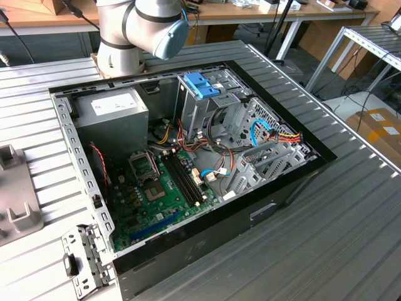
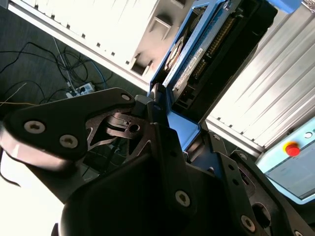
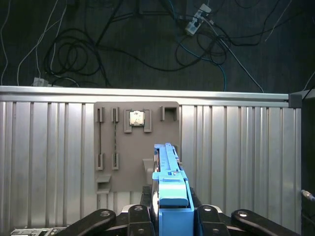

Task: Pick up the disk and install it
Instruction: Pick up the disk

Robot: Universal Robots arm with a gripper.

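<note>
your jaws are clamped on the disk (image 3: 170,172), gripping its blue carrier end; you're holding it edge-on over the grey fixture plate (image 3: 110,177) on the ribbed bench (image 3: 236,147).

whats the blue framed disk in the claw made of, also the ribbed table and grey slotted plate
Flat rectangular disk in the claw: light-blue frame looks like smooth moulded plastic; dark body seems metal, unsure. Ribbed silver table: likely aluminium, evenly grooved, dull sheen. Flat grey slotted plate: matte, probably plastic.
</note>
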